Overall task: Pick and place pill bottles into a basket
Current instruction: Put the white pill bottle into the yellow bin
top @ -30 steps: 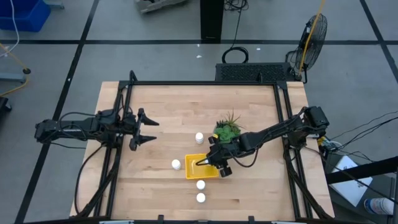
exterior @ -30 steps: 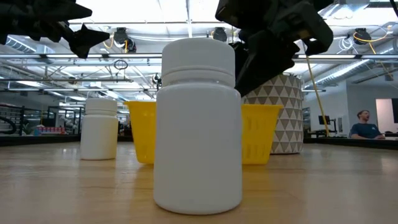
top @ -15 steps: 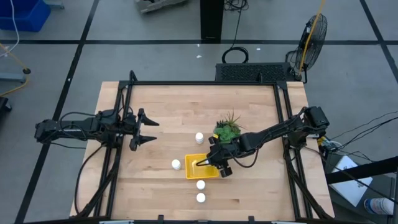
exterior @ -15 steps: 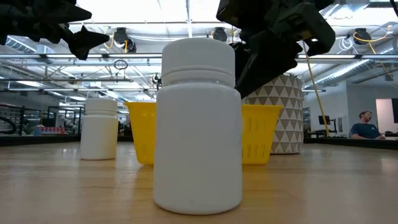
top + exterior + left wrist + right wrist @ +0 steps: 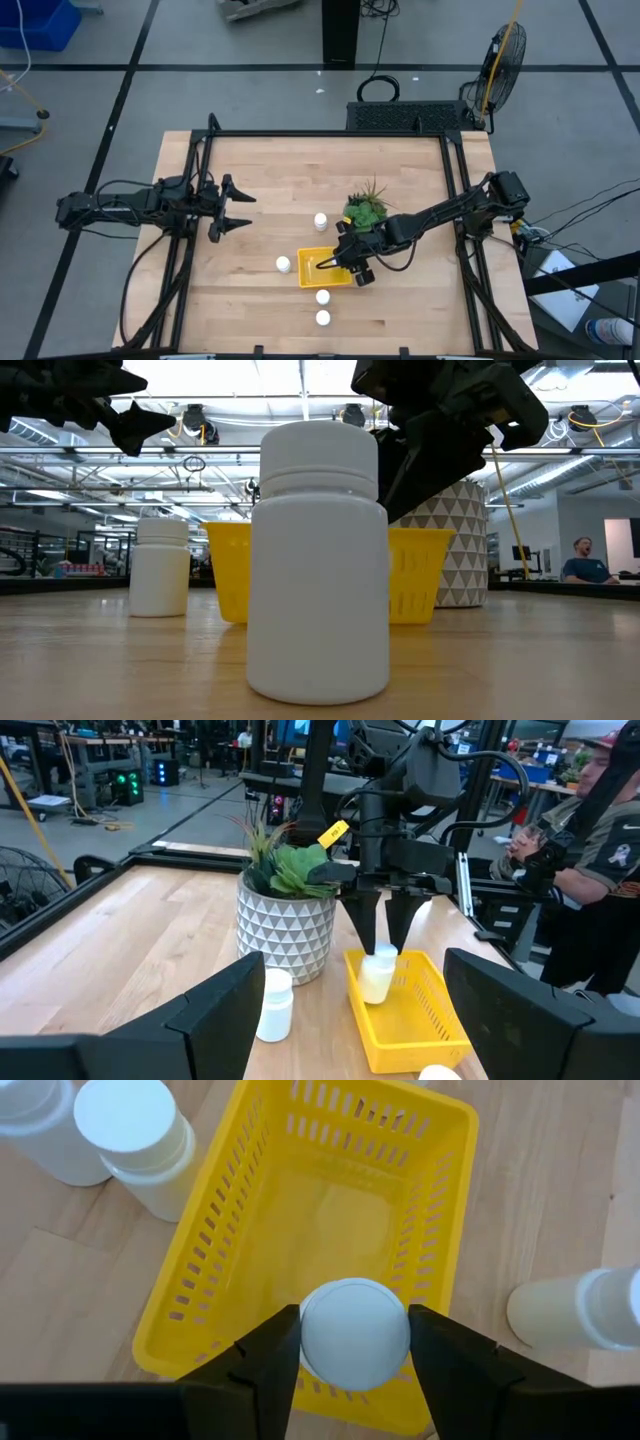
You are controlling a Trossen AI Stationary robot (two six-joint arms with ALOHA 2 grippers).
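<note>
Your right gripper point(image 5: 352, 1342) is clamped on a pill bottle point(image 5: 354, 1332), holding it just over the yellow basket point(image 5: 230, 1250). Four more bottles stand on the desk point(image 5: 260, 170) around the basket, beside the potted plant point(image 5: 366, 209). Your left gripper point(image 5: 240, 210) waits spread wide, well apart.

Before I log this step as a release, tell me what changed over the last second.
Almost nothing. The right claw stays shut on a pill bottle above the basket, edging slightly in the low view; no release. The left claw waits open at the table's left, and four bottles stand where they were.
</note>
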